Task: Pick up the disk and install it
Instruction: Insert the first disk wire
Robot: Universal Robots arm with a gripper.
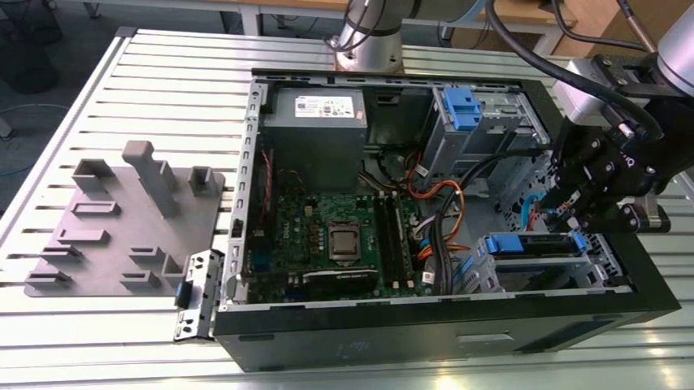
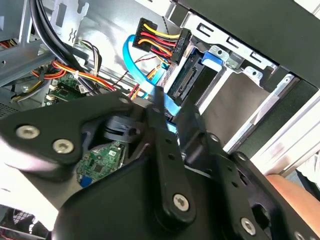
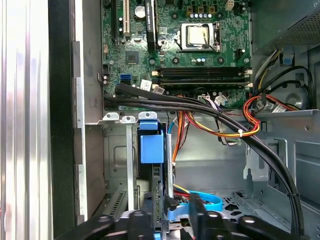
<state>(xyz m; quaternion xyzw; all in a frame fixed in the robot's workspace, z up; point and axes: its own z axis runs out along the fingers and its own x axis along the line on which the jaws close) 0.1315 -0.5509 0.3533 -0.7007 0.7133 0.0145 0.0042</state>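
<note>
- Gripper (image 1: 566, 221) (image 2: 174, 117) (image 3: 181, 206): black, lowered inside the open computer case, right at the end of the disk. I cannot tell whether it is open or closed, or whether it has hold of anything.
- Disk (image 1: 529, 244) (image 2: 192, 82) (image 3: 151, 148): directly beside the gripper, seated in the lower drive cage (image 1: 600, 258). Blue side rails run along it. In the second wrist view its connector edge faces the gripper.
- Light-blue data cable (image 2: 131, 57) (image 3: 205, 199): loops just by the gripper; contact cannot be told.
- Power plug (image 2: 160, 40): black, with yellow, red and black wires, near the disk's connector edge. Whether it is plugged in cannot be told.
- Black cable bundle (image 3: 210, 112) and orange-red wires (image 3: 240, 131): cross the case between the gripper and the motherboard.
- Motherboard (image 1: 314, 219) (image 3: 170, 45): farther off, green, carrying the processor socket (image 1: 344, 241) (image 3: 199, 35) and the memory slots (image 3: 200, 75).
- Upper drive cage (image 1: 509, 114): well apart from the gripper, holding a bare blue bracket (image 1: 461, 110).
- Power supply (image 1: 314, 110): grey box with a white sticker, in the far corner of the case.
- Computer case (image 1: 434, 333): black, lying on its side, open, containing all the above. It rests on a slotted metal table (image 1: 162, 81).
- Grey holder (image 1: 119, 219): farthest from the gripper, on the table at the exterior view's left of the case, with upright posts.
</note>
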